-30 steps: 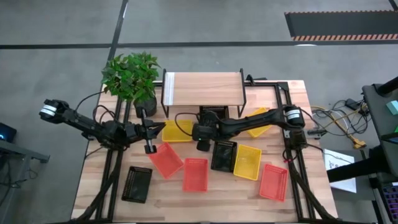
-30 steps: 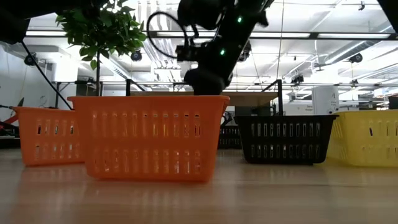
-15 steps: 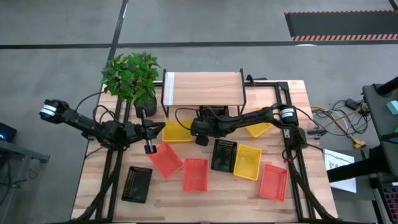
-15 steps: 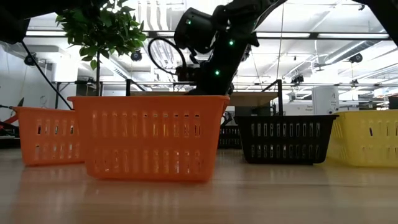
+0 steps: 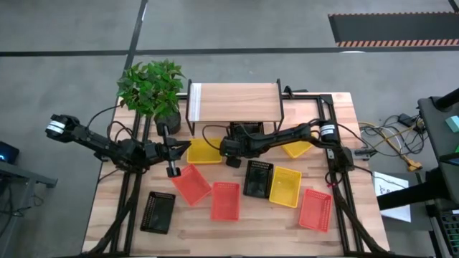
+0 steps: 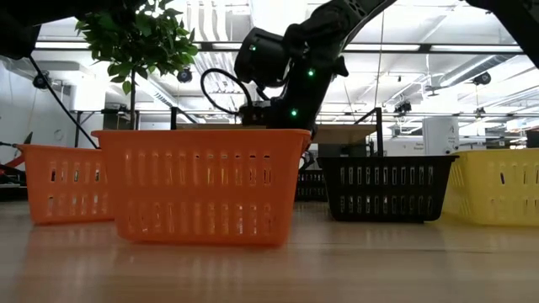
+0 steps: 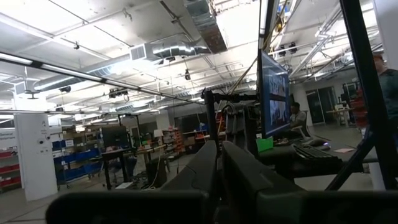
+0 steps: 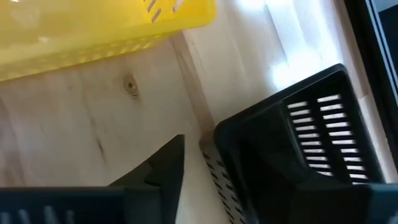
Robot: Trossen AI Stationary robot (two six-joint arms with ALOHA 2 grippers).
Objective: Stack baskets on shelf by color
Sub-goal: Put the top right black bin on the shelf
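Black basket sits on the table just below the shelf; right pincer stands open astride its near wall, not closed. Left pincer shut, empty, beside the plant

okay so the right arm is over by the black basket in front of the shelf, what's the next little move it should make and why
Probably ease the right gripper down and close on the wall of the black basket. In the right wrist view its open fingers straddle that wall, one finger inside and one outside. The shelf top is bare, so lifting can follow. The left gripper waits near the plant.
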